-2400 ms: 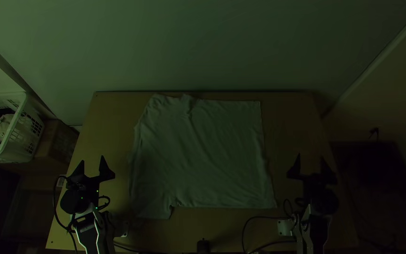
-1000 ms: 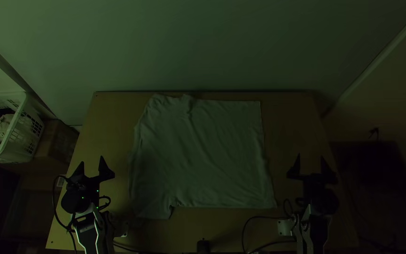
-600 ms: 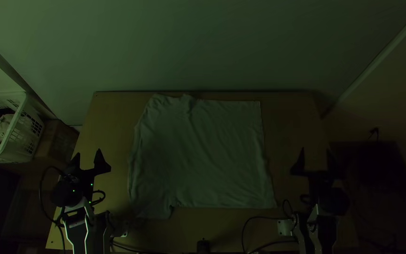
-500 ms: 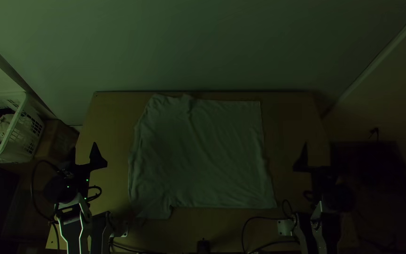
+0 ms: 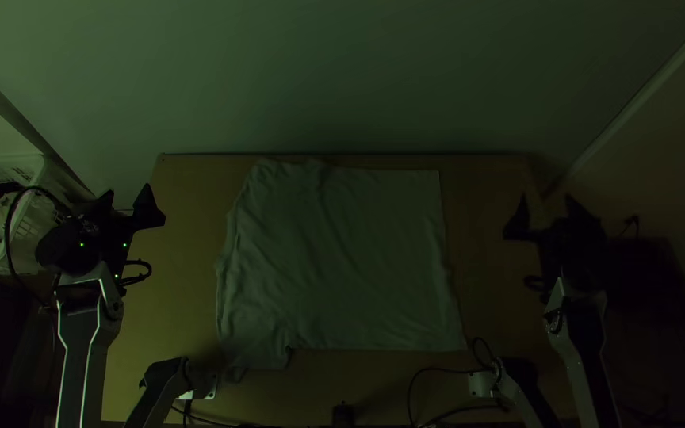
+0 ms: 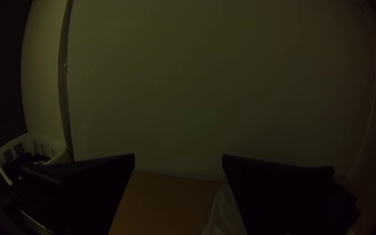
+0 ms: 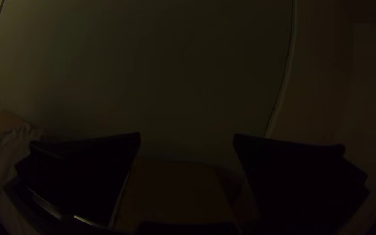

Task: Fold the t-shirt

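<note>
With the left gripper (image 5: 127, 190) and the right gripper (image 5: 546, 198) both gaping, the spread t-shirt (image 5: 342, 254) lay between them, touching neither.

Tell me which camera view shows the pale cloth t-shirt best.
The top view: the t-shirt lies spread there, its whole outline visible. The left wrist view shows a small piece; the right, a wrinkled part.

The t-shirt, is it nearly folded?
No, no fold looks done: the t-shirt lies spread on the table, a bit wrinkled. Neither gripper holds it: the left gripper and right gripper are open, off to its sides. All the folding is left.
</note>
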Controlling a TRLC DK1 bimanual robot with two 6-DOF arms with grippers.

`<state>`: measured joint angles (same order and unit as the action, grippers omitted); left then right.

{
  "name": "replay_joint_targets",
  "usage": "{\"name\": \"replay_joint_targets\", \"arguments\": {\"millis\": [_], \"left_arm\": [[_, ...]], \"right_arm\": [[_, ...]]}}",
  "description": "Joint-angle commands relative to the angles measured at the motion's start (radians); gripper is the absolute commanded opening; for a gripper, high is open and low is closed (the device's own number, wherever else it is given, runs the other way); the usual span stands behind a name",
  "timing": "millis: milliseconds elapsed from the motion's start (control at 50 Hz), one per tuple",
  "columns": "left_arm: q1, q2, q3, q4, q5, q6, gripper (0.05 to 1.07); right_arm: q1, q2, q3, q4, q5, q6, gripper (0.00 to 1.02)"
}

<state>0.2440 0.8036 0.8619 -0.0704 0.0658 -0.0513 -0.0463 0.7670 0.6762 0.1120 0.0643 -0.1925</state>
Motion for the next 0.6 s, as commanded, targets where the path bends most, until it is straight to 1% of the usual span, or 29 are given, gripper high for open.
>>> {"name": "replay_joint_targets", "arguments": {"millis": [0,160,240,580], "left_arm": [[-0.038,0.086,0.094,-0.020,-0.020,0.001,1.01],[-0.127,0.197,0.203,-0.048,-0.060,0.001,1.01],[-0.164,0.264,0.262,-0.066,-0.095,0.004,1.01],[-0.226,0.534,0.508,-0.160,-0.098,0.028,1.02]], "right_arm": [[0.023,0.101,0.097,0.014,0.023,-0.016,0.98],[0.066,0.249,0.223,0.003,0.062,-0.024,0.98],[0.075,0.321,0.295,-0.012,0.063,-0.024,0.98],[0.092,0.591,0.559,-0.083,0.063,-0.030,0.98]]}}
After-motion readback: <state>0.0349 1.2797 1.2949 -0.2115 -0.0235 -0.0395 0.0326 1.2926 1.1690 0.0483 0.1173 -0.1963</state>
